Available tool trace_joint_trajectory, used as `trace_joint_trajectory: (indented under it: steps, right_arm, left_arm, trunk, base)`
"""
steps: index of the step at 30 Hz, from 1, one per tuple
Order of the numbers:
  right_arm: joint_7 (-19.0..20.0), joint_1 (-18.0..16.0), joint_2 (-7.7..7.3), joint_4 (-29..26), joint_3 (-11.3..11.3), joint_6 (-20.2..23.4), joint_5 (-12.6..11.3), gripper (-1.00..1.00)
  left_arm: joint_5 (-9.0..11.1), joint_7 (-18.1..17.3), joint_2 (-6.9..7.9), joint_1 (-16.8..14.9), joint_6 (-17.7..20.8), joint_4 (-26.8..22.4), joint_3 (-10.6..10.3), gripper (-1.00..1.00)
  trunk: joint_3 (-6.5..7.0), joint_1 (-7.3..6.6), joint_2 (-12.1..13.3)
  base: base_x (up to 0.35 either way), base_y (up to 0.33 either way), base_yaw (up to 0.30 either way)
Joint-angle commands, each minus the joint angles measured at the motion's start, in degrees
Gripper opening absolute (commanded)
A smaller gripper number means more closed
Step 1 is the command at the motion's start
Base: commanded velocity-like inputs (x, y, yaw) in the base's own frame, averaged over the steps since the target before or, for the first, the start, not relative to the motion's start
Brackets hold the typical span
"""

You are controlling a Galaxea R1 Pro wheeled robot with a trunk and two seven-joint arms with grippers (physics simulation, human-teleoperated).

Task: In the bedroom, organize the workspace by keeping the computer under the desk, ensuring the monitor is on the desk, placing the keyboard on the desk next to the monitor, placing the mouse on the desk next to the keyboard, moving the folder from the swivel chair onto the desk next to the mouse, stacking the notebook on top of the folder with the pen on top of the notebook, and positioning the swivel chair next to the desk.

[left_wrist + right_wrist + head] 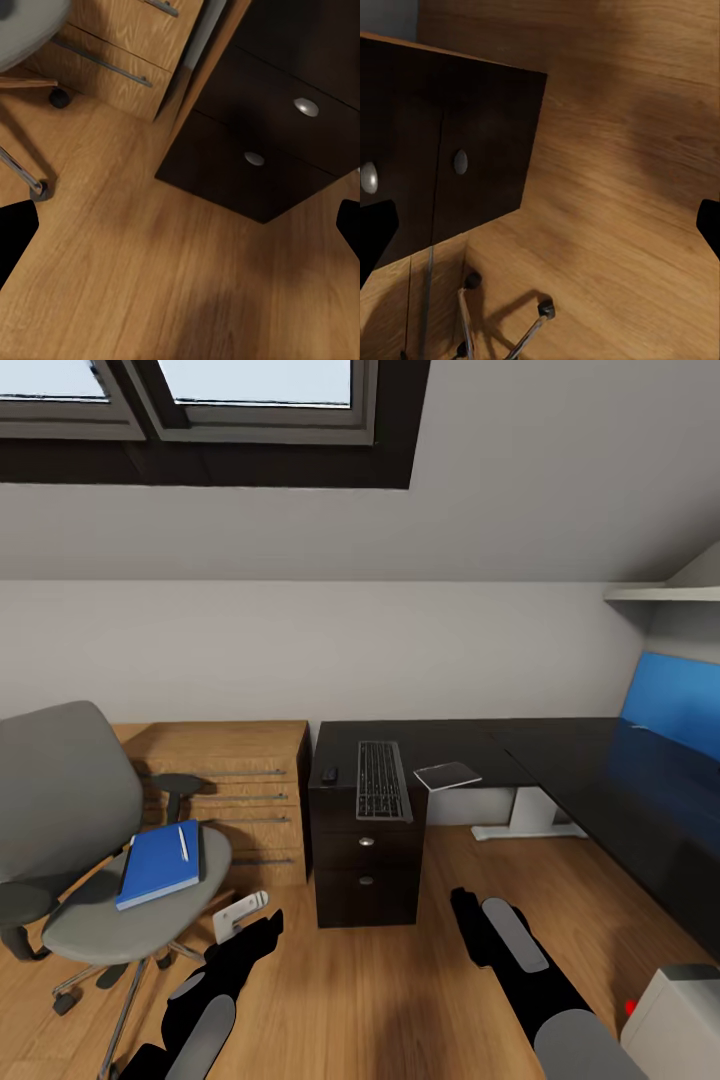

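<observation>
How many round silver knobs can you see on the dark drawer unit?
2 in the head view: one knob on the middle drawer, another just below it on the bottom drawer. A top-drawer knob may be hidden under the desk edge.

An attic bedroom doubling as a home office. Skylight in the sloped ceiling, wooden dresser, black desk, swivel chair.

The table has a glossy black top that mirrors the blue beyond it, and its dark matt drawer unit carries round, brushed-metal knobs. The swivel chair wears soft grey cloth over chrome legs, with a smooth blue folder on the seat. Floor and dresser are warm, grained wood with a low sheen.
</observation>
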Motion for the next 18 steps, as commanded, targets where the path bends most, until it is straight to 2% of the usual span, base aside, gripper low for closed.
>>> trace_joint_trajectory:
  steps: [1,4,7,10,13,15,16,18]
  right_arm:
    - [0.12,-0.03,-0.02,-0.09,0.02,0.28,-0.04,1.0]
    - [1.36,-0.03,-0.02,-0.32,0.07,0.36,-0.06,1.0]
    - [4.7,-0.03,-0.06,-0.42,0.15,1.22,-0.05,1.0]
    - [10.53,-0.03,0.01,-0.22,0.15,3.06,-0.03,1.0]
    - [13.81,0.0,0.27,0.06,0.37,4.01,0.18,1.0]
    - [15.3,0.02,0.37,0.24,1.49,4.35,0.36,1.0]
    - [16.12,0.08,0.3,0.38,3.0,4.5,0.48,1.0]
    - [17.14,0.15,0.2,0.46,4.37,4.59,0.61,1.0]
  left_arm:
    - [0.35,0.47,0.05,-0.06,0.1,-0.09,-0.13,1.0]
    - [0.35,0.47,0.0,-0.06,0.1,-0.09,-0.43,1.0]
    - [0.35,0.47,0.02,-0.06,0.1,-0.08,-1.41,1.0]
    - [0.35,0.47,0.01,-0.06,0.1,-0.08,-1.76,1.0]
    - [0.33,0.47,0.0,-0.06,0.08,-0.08,-1.85,1.0]
    - [0.3,0.51,-0.01,-0.06,0.05,-0.09,-2.1,1.0]
    - [0.21,0.56,0.0,-0.06,0.0,-0.09,-2.64,1.0]
    - [0.11,0.62,0.1,-0.06,-0.05,-0.09,-3.14,1.0]
  trunk:
    - [-0.25,0.22,-0.45]
    - [-0.79,0.88,-1.65]
    - [-1.32,1.54,-2.86]
    - [-1.86,2.2,-4.06]
    - [-2.04,2.42,-4.46]
    - [-2.04,2.42,-4.46]
    - [-2.04,2.42,-4.46]
    - [-2.4,2.86,-5.26]
  base:
    - [0.0,0.0,0.0]
    - [0.0,0.0,0.0]
    - [0.0,0.0,0.0]
    - [0.0,0.0,0.0]
    - [0.0,0.0,0.0]
    - [0.0,0.0,0.0]
    - [0.0,0.0,0.0]
    - [0.0,0.0,0.0]
